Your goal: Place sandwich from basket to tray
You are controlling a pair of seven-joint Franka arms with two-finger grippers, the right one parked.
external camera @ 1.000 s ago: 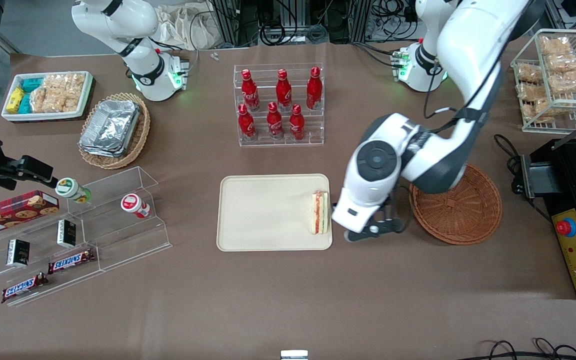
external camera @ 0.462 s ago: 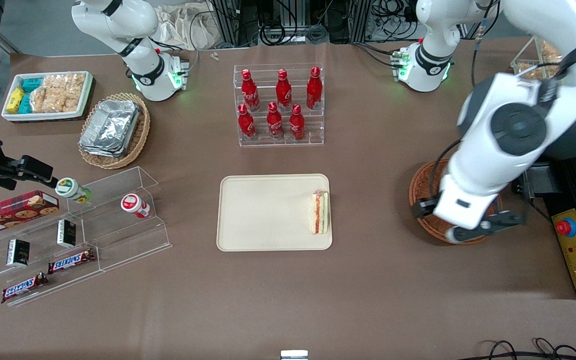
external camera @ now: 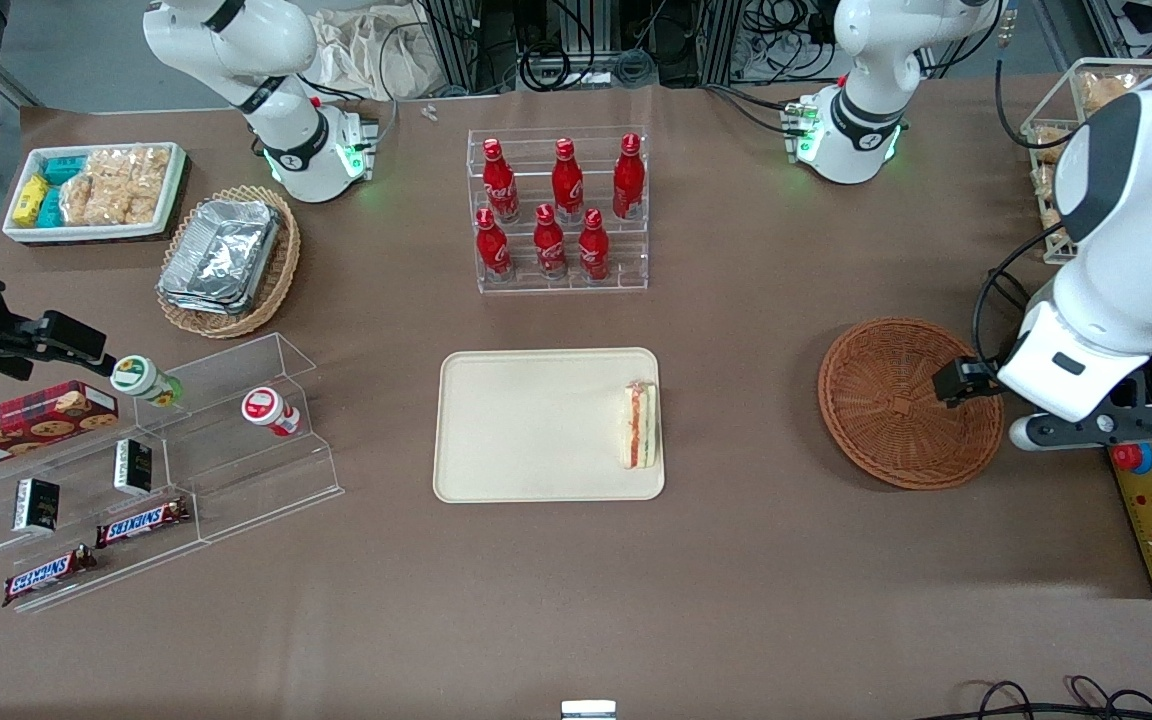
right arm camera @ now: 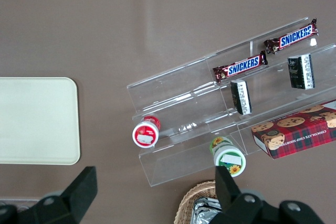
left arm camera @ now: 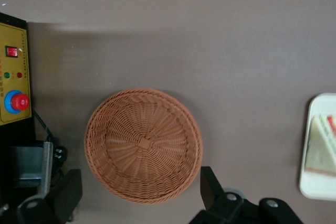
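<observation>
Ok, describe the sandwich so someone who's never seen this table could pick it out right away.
Find the cream tray in the middle of the table. The sandwich lies on it, at the edge nearest the round brown basket, beside which the open gripper hovers. It is the only thing on the tray: pale bread with red and green filling.

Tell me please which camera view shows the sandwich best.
The front view: the sandwich shows whole there, lying on the tray at its edge nearest the basket. The left wrist view cuts it off at the frame edge. The right wrist view shows only bare tray. The open, empty gripper hangs above the basket.
</observation>
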